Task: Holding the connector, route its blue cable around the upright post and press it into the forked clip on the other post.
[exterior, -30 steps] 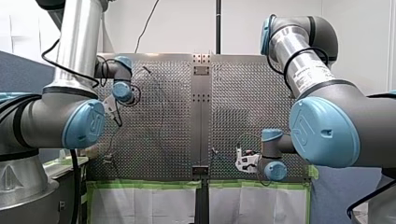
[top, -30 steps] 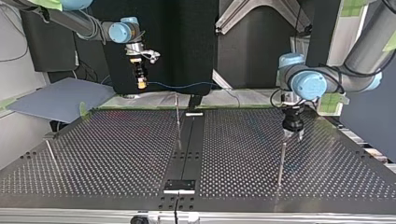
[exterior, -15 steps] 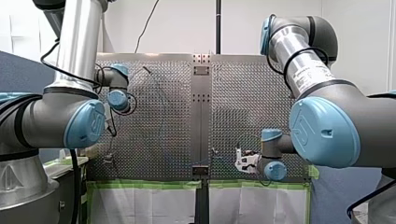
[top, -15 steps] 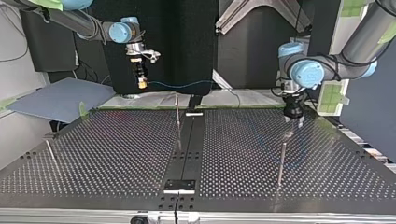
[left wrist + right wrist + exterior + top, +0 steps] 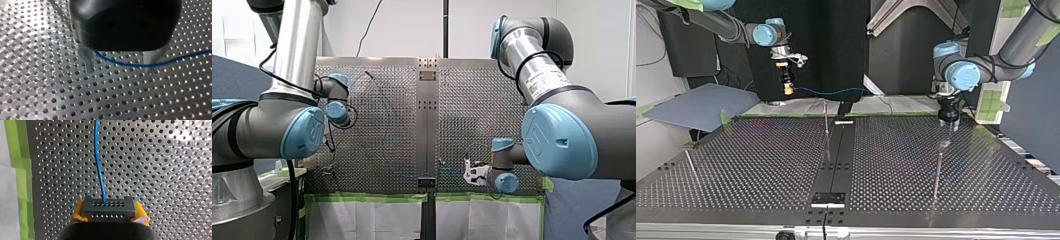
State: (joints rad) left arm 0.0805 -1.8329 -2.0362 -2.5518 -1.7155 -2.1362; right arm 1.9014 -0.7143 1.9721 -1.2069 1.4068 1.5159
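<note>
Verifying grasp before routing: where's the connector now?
The connector sits clamped between the yellow pads of my right gripper, its blue cable running ahead over the perforated table; in the top view, that is upper left.

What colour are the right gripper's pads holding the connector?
Yellow pads, seen best in the right wrist view, clamping the dark connector.

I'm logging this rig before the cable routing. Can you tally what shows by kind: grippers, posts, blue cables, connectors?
Grippers: 2 (my left gripper, my right gripper)
Posts: 3 clear in the top view (middle post, post at its right, leaning post at its left)
Blue cable: 1
Connector: 1
Total: 7
A pale speck below my left gripper is too small to name.
</note>
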